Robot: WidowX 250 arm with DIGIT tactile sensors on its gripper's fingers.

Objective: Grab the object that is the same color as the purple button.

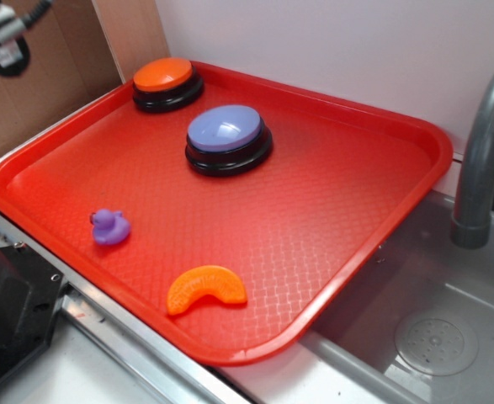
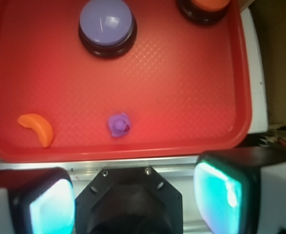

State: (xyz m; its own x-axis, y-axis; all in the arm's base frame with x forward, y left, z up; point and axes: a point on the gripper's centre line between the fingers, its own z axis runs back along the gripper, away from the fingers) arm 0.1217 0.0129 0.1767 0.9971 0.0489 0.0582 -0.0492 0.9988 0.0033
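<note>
The tiny purple rubber duck [image 1: 109, 227] sits on the red tray [image 1: 339, 202] near its front left edge. In the wrist view the duck [image 2: 119, 125] lies just inside the tray's near rim [image 2: 133, 151]. The purple button [image 1: 227, 137], with a lavender dome on a black base, stands mid-tray toward the back, and also shows in the wrist view [image 2: 106, 25]. My gripper [image 2: 133, 197] is open and empty, held high outside the tray's near edge, well short of the duck. Only a bit of it [image 1: 2, 40] shows at the exterior view's top left.
An orange-topped button [image 1: 166, 82] stands at the tray's back left corner. An orange slice toy [image 1: 205, 288] lies near the front edge, right of the duck. A black mount [image 2: 128, 204] sits below my fingers. A grey sink with a faucet [image 1: 482, 160] is at the right.
</note>
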